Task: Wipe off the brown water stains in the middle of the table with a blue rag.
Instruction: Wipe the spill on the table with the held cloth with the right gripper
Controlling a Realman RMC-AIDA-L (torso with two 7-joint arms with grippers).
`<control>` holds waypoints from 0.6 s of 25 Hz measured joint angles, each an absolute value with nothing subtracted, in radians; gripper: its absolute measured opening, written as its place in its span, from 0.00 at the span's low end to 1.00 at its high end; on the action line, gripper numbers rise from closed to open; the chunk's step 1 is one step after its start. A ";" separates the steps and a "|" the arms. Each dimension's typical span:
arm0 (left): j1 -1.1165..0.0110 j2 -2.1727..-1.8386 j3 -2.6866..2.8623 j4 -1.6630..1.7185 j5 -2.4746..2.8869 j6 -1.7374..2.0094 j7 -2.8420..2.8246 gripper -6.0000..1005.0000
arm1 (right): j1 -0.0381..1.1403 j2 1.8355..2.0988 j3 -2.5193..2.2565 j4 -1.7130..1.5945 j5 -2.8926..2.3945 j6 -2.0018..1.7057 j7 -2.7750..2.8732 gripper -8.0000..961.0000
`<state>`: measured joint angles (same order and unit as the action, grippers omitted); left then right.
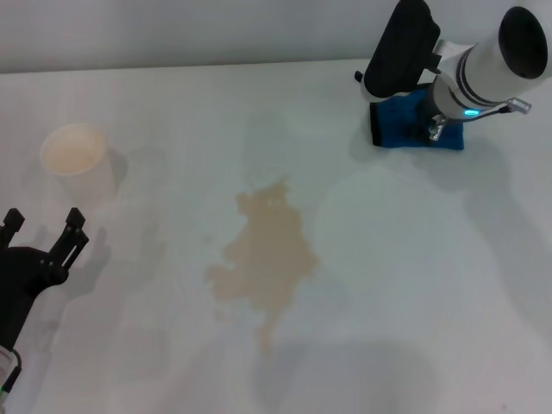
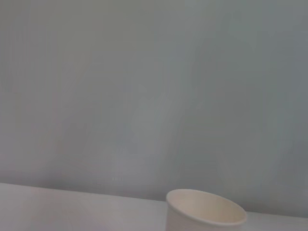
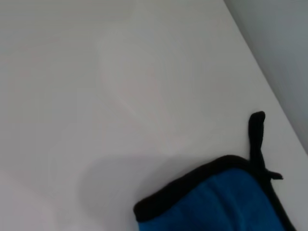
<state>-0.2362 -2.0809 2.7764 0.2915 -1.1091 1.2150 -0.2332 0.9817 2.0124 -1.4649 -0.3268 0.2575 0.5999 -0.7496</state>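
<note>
The brown water stains (image 1: 269,254) spread as a pale tan ragged puddle with a thin tail in the middle of the white table (image 1: 448,285). The blue rag (image 1: 405,121) lies folded at the far right of the table. It also shows in the right wrist view (image 3: 226,202), with its black edging and loop tab. My right gripper (image 1: 379,84) is down over the rag's near right part, and the arm hides part of the rag. My left gripper (image 1: 45,222) is open and empty at the near left, well away from the stains.
A white paper cup (image 1: 76,155) with a tan inside stands at the far left, just beyond my left gripper. It also shows in the left wrist view (image 2: 204,211). The table's far edge meets a grey wall (image 1: 216,30).
</note>
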 joint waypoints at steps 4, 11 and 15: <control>-0.236 -2.081 2.776 0.291 -1.109 1.215 -0.233 0.89 | 0.982 2.013 -1.466 -0.324 0.257 0.608 -0.751 0.33; -0.236 -2.082 2.776 0.293 -1.109 1.215 -0.234 0.89 | 0.987 2.014 -1.467 -0.335 0.256 0.613 -0.752 0.20; -0.236 -2.081 2.777 0.293 -1.109 1.221 -0.261 0.89 | 0.992 2.016 -1.466 -0.357 0.256 0.621 -0.753 0.13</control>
<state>-0.2362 -2.0810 2.7765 0.2928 -1.1090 1.2210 -0.2613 0.9923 2.0162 -1.4665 -0.3572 0.2557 0.6209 -0.7529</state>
